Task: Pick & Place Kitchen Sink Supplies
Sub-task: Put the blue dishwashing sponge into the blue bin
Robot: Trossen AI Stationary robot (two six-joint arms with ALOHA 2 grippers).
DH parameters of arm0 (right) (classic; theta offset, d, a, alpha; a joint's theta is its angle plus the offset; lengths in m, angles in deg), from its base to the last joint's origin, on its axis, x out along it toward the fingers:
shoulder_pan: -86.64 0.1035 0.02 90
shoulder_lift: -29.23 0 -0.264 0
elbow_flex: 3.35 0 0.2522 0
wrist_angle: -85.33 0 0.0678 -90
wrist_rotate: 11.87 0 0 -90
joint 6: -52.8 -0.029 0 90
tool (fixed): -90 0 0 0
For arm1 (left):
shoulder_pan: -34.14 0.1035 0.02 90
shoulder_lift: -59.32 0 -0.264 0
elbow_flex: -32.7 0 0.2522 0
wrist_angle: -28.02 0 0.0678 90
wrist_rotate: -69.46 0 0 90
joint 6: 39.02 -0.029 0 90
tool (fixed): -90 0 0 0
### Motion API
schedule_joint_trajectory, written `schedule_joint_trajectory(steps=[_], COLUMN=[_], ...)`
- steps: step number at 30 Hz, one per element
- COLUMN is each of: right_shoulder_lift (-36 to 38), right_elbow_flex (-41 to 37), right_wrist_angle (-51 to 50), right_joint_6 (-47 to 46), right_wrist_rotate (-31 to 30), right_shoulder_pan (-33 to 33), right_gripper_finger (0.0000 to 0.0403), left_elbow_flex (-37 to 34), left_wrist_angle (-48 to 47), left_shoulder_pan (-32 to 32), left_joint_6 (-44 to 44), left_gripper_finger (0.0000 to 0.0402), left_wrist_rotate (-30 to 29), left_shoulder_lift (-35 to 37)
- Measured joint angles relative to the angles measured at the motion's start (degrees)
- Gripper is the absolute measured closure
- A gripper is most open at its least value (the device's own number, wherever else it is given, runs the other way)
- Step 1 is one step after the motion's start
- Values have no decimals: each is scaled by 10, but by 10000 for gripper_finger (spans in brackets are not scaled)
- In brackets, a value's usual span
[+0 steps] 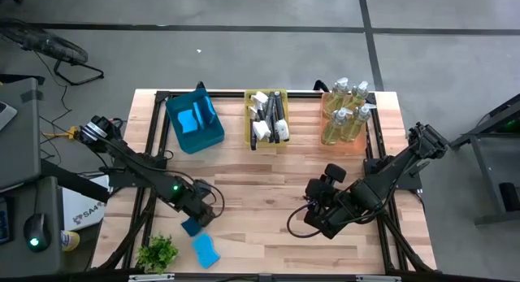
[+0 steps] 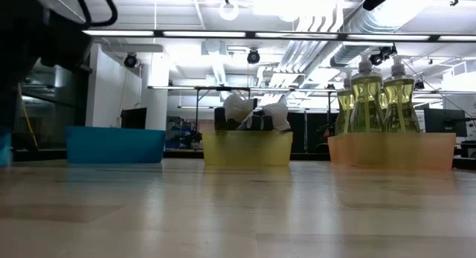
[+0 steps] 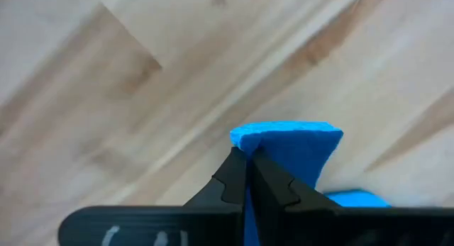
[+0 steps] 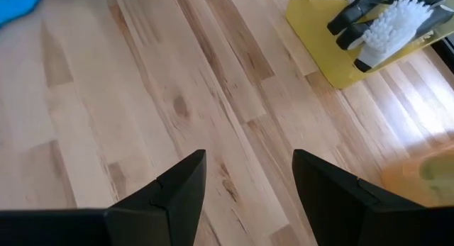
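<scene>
On a wooden worktop (image 1: 260, 193), the left gripper (image 3: 247, 168) has its jaws closed on a blue sponge (image 3: 287, 150) near the front left. A second sponge (image 1: 206, 250) lies just beside it. The right gripper (image 4: 248, 186) hovers over bare wood, jaws open and empty.

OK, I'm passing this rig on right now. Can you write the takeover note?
Left tool: shut on a blue sponge, low over the table's front-left.
Right tool: open, empty, waiting over bare wood at centre-right.
Done: the blue bin holds sponges, the yellow bin holds brushes, the orange bin holds soap bottles.
Left: carry the gripped sponge to the blue bin, then fetch the second loose sponge at the front edge. The small plant beside it likely stays.
</scene>
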Motion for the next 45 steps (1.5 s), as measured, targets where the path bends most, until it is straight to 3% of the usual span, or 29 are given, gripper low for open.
schedule_joint_trajectory(steps=[6,10,16,22,32,45], right_shoulder_lift=[-3,-17,-44,-46,-46,-46], right_elbow_flex=[0,0,0,0,0,0], right_wrist_angle=[48,97,184,252,363,395], right_joint_6=[1,22,71,108,192,164], right_wrist_rotate=[-14,-15,-9,-34,-55,-113], right_shoulder_pan=[0,-3,-4,-4,-4,-32], right_gripper_finger=[199,198,198,198,198,198], left_elbow_flex=[37,76,144,189,192,192], left_wrist_angle=[-44,-41,-15,63,303,415], left_shoulder_pan=[0,0,0,0,1,1], left_joint_6=[3,4,-2,-71,-272,-371], left_gripper_finger=[400,401,401,401,401,401], left_wrist_rotate=[-80,-180,-377,-493,-585,-641], left_shoulder_lift=[0,0,1,1,2,2])
